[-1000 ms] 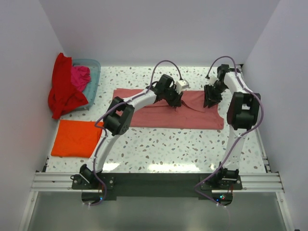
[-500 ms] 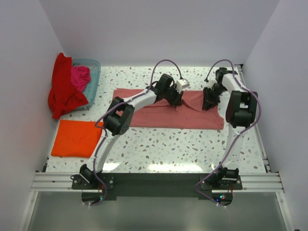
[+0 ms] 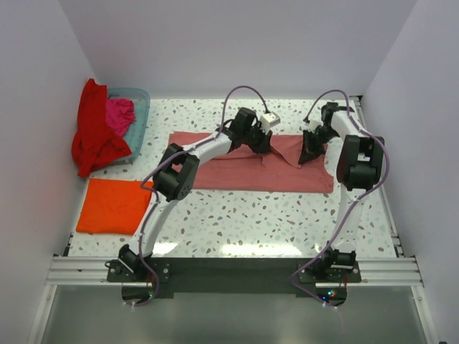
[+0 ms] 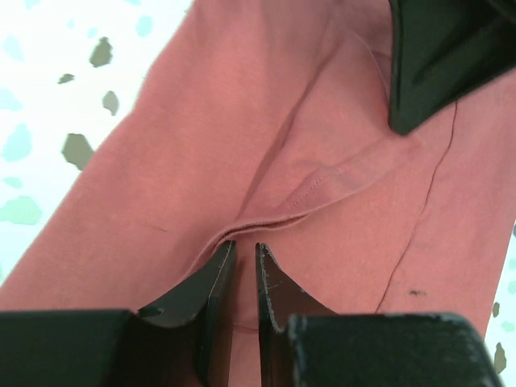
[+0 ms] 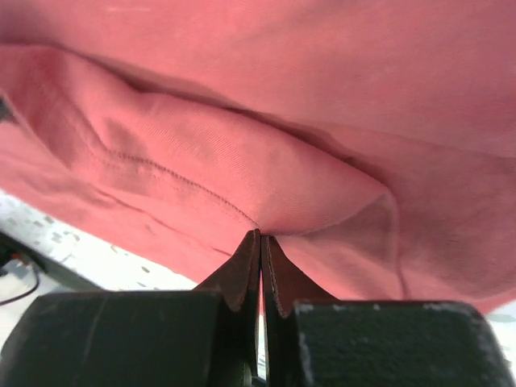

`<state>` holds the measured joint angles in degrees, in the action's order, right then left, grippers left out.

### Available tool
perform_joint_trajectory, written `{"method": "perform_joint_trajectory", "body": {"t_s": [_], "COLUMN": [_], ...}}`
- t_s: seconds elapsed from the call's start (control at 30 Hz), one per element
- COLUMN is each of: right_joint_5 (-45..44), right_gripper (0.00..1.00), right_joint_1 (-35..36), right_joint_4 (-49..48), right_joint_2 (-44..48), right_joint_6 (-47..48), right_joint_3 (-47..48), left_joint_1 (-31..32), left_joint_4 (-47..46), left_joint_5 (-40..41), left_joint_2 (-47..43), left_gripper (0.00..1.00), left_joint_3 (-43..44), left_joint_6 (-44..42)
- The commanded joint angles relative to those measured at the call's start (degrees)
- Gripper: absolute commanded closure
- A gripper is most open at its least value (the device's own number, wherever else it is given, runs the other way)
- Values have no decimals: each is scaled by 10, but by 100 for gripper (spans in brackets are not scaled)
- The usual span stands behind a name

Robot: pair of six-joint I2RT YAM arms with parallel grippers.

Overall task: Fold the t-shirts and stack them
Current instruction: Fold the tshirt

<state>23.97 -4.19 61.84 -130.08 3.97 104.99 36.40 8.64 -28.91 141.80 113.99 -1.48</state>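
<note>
The dusty rose-pink t-shirt (image 3: 229, 175) lies spread across the middle of the table. My left gripper (image 3: 263, 148) is down on its upper middle part. In the left wrist view its jaws (image 4: 243, 244) are closed to a thin gap on a fold of the pink cloth (image 4: 242, 105) by a stitched hem. My right gripper (image 3: 307, 156) is on the shirt's right part, shut on a raised fold (image 5: 266, 153) at its tips (image 5: 260, 234). A folded orange t-shirt (image 3: 111, 206) lies at the front left. A red t-shirt (image 3: 93, 140) hangs over the basket, with a magenta one (image 3: 120, 115) inside.
The pale blue plastic basket (image 3: 138, 107) stands at the back left against the wall. White walls close in the table on the left, back and right. The right gripper's black body shows at the top right of the left wrist view (image 4: 443, 56).
The left gripper has shifted slightly toward the back of the table with the pink cloth pinched. The right arm's forearm has swung a little away from the right wall.
</note>
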Motion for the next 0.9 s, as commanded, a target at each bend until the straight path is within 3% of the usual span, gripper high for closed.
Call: {"method": "perform_joint_trajectory", "body": {"t_s": [0.0,0.3,0.6,0.83,0.87], "right_joint_5": [66,158,138,131,128], "right_gripper": [100,100,100,94,88], "right_joint_1": [-1,1,24,36,37], "right_joint_4": [-8,-57,-141,-198,-195], "right_joint_2": [41,18,29,29,24], "right_joint_6": [-19,-78,-144,-185,-185], "right_joint_3": [-9,-50,-75,-76,-71], "left_joint_1": [-25,-41,-73,-81,-81], "left_joint_4": [-71,-101,-141,-155,-154], "left_joint_5": [-9,-5,-11,-17,-19], "left_joint_2": [-7,-1,-49,-91,-93], "left_gripper": [80,80,79,79,79], "left_joint_3": [-4,-8,-61,-105,-106], "left_joint_6": [67,99,134,129,129]}}
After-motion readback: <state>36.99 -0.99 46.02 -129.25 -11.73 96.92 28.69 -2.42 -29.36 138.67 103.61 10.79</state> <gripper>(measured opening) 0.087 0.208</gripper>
